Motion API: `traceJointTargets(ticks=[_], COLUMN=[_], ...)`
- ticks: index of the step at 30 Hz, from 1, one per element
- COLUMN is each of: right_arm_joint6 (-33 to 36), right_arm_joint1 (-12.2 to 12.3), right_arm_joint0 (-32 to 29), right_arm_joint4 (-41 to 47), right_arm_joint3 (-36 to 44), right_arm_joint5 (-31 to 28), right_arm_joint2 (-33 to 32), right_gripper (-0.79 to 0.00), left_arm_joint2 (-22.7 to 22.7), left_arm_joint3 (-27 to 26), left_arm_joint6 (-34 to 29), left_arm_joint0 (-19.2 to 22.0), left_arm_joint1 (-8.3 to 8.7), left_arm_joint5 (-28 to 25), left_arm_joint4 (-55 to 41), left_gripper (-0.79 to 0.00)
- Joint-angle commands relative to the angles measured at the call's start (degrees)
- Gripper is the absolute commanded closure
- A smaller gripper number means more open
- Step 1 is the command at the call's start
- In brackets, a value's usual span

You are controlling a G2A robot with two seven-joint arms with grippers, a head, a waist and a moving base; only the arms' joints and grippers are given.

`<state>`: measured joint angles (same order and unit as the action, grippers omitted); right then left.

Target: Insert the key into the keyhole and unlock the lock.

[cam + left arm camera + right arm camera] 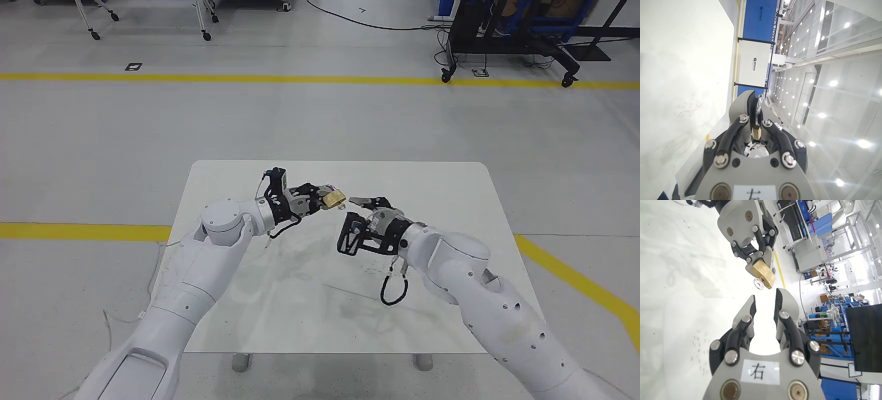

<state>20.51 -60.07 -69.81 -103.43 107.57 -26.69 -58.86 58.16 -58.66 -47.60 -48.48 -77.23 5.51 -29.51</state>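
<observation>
The left gripper [761,260] clamps a rounded brass padlock [763,273] with the small silver key [758,283] seated. The spread right gripper [764,300], just short of the key, must pinch and turn it.

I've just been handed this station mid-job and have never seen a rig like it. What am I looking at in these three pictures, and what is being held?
It is a two-armed robot working at a white table. The wide picture looks down from a camera above the arms. Each of the other two pictures comes from a camera on one wrist, looking along that arm's tool. The left tool is shut on a brass padlock, held up above the table. A silver key sticks out of the padlock and appears to sit in its keyhole. The right tool is open and empty, just short of the key.
</observation>
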Motion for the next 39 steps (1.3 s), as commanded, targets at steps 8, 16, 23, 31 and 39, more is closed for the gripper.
traceJointTargets(ticks=[8, 16, 23, 31, 39], right_arm_joint6=[1.2, 1.0, -0.7, -2.4, -5.5], right_arm_joint1=[-1.3, -1.9, -2.1, -2.5, -2.4], right_arm_joint0=[2.4, 1.8, 0.9, -0.4, -1.0], right_arm_joint4=[-0.8, -1.1, 2.0, 14.4, 24.7], right_arm_joint3=[-1.3, -1.5, -2.0, -2.9, -5.2], right_arm_joint5=[1.0, 3.5, 4.4, 3.8, -0.7], right_arm_joint2=[3.4, 3.5, 1.8, -1.6, -5.5], right_gripper=[-0.268, -0.006, 0.0, 0.0, 0.0], left_arm_joint2=[0.0, -0.2, -0.2, 0.0, 0.7], left_arm_joint3=[0.2, 0.2, 0.1, -0.6, -1.8], left_arm_joint6=[-0.4, -1.3, -1.3, -1.0, -0.2], left_arm_joint0=[0.1, 0.1, 0.1, -0.1, -1.0], left_arm_joint1=[-0.08, -0.11, -0.18, -0.14, 0.0], left_arm_joint5=[0.2, 0.0, 0.0, -2.3, -4.5], left_arm_joint4=[0.2, 0.6, 0.6, 1.6, 2.1], left_gripper=[0.0, 0.0, 0.0, 0.0, 0.0])
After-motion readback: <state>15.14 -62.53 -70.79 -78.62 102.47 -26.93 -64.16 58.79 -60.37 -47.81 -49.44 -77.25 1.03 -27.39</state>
